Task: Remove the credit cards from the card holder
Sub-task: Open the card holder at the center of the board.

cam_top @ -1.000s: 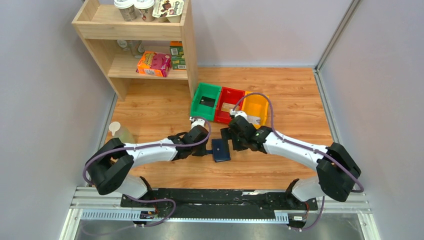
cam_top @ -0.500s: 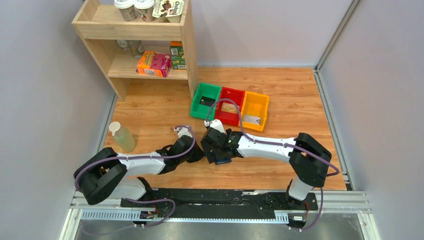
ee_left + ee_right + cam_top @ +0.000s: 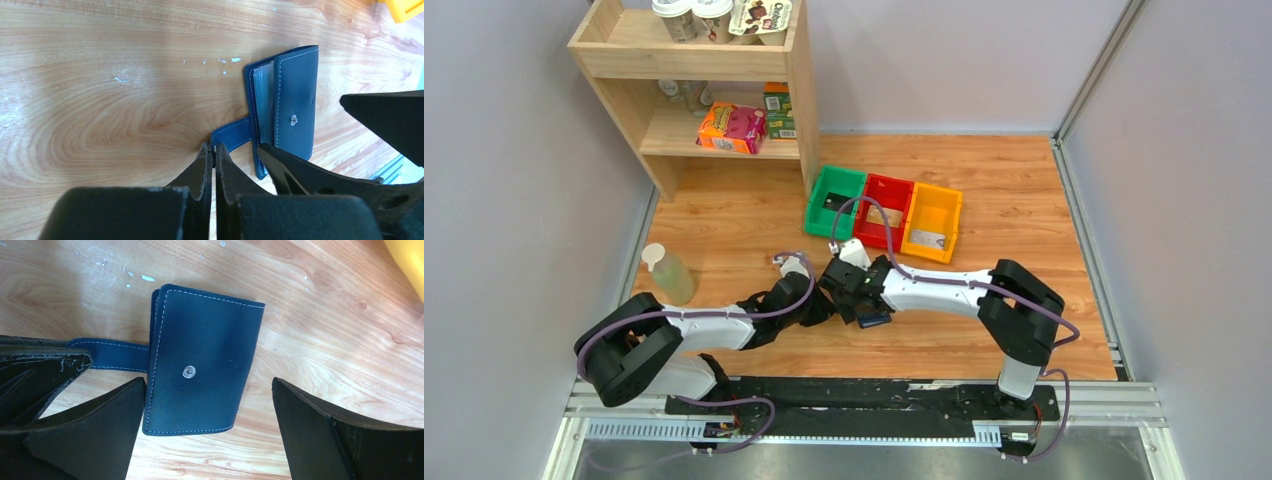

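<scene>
**Right wrist view: open pincer straddles the folded card holder**

The navy card holder (image 3: 210, 350) lies folded shut on the wooden table (image 3: 325, 305). It sits directly between the widely spread fingers of the right gripper (image 3: 210, 387). Its long axis runs along them, so they would close across its short width. From its left edge the strap (image 3: 232, 132) reaches the left gripper (image 3: 212, 150), whose fingers are pressed together, apparently pinching the strap's end.

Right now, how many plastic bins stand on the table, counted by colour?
Green bin: 1
Red bin: 1
Yellow bin: 1
Total: 3
</scene>
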### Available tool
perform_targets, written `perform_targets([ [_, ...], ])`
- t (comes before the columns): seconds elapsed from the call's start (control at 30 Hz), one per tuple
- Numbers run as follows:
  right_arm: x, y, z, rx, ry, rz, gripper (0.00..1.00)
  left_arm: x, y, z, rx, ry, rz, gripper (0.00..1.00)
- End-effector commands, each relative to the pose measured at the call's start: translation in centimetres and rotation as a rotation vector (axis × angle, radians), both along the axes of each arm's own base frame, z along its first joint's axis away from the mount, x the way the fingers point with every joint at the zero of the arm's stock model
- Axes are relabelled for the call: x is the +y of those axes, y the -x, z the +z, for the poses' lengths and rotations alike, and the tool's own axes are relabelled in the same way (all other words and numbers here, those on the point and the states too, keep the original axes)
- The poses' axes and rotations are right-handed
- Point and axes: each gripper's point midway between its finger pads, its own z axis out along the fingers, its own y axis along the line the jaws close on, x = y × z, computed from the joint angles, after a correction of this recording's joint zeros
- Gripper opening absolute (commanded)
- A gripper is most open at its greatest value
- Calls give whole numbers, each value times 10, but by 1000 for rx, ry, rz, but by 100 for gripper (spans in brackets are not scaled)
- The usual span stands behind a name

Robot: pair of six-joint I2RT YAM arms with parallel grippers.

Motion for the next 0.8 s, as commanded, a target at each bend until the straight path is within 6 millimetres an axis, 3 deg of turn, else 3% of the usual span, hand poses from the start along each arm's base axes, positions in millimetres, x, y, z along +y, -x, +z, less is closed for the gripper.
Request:
perform_targets([
  [0.0,-8,-16,31,-76,-1,-42,100,2,-2,1,-15,-32,-15,0],
  [0.17,-20,-21,46,-55,-47,-51,100,6,-1,0,-12,-78,-29,0],
  [0.43,-38,-27,45,28,-154,-86,99,10,-2,1,-16,-126,-41,0],
  [0.77,-64,-22,4,119,-202,-166,89,17,-5,10,-46,-166,-45,0],
])
